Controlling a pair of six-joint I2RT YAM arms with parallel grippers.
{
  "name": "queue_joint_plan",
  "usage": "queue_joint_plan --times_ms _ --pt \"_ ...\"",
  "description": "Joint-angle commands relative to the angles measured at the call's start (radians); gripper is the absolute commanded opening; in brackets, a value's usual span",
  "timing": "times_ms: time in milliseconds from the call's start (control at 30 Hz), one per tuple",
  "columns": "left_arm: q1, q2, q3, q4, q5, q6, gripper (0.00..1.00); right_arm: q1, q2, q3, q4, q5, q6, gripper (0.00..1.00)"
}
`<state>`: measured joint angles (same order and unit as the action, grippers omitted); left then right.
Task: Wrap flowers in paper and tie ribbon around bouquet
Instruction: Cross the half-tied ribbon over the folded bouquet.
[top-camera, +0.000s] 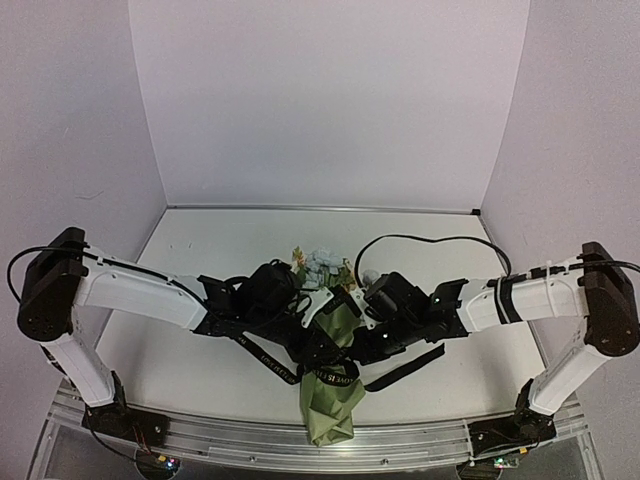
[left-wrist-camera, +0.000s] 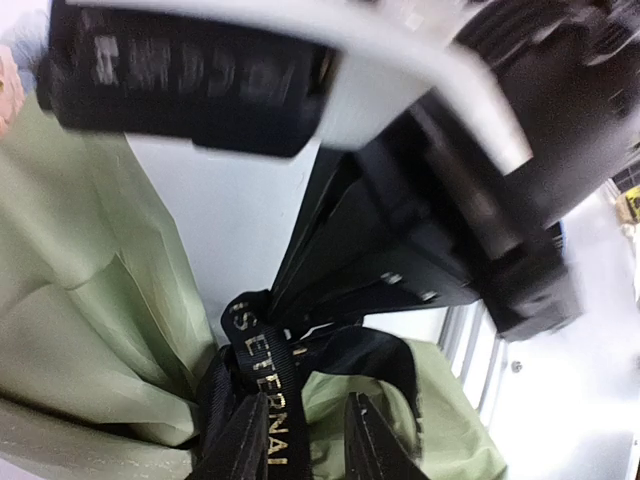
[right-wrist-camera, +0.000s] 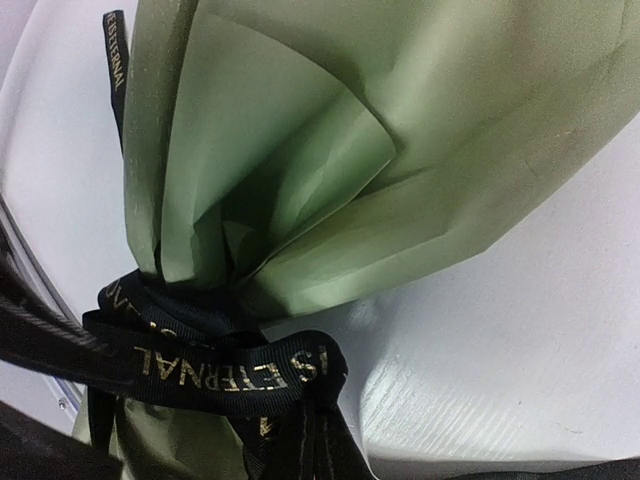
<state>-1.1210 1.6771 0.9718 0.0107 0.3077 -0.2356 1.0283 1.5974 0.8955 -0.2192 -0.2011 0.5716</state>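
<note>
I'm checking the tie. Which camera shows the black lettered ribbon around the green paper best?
The right wrist view: the black fabric ribbon with pale lettering fills the foreground, cinched around the neck of the olive-green paper. The left wrist view shows one lettered loop, low in frame. The top view shows only small distant strands.

Worktop (top-camera: 220, 240): white, matte, walls on three sides, aluminium rail (top-camera: 250, 440) along the near edge. Bouquet (top-camera: 340, 322) lies about centre, running near-to-far. Flowers (top-camera: 322, 265) are at the far end, and the near end of the olive-green paper (top-camera: 332, 410) reaches the rail. Black lettered ribbon (top-camera: 408, 367) is cinched round the paper mid-length. One loose tail lies flat on the worktop to the right, another strand to the left.
</note>
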Motion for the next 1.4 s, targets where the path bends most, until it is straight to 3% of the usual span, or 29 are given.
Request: queue_joint_plan --times_ms 0,367,733,900,1367 --pt "0.0 -0.06 0.014 0.03 -0.044 0.013 0.3 0.002 -0.027 -0.008 0.017 -0.004 -0.009 0.0" --pt "0.006 0.06 0.125 -0.125 -0.148 0.098 0.37 0.004 -0.025 -0.019 0.034 -0.005 0.0 0.0" --pt "0.006 0.131 0.181 -0.19 -0.167 0.147 0.35 0.002 -0.028 -0.029 0.046 0.0 0.002 0.0" --pt "0.006 0.141 0.18 -0.2 -0.147 0.152 0.31 0.001 -0.026 -0.029 0.046 0.003 0.001 0.0" --pt "0.006 0.144 0.171 -0.202 -0.093 0.165 0.07 0.002 -0.027 -0.029 0.047 0.014 -0.003 0.0"
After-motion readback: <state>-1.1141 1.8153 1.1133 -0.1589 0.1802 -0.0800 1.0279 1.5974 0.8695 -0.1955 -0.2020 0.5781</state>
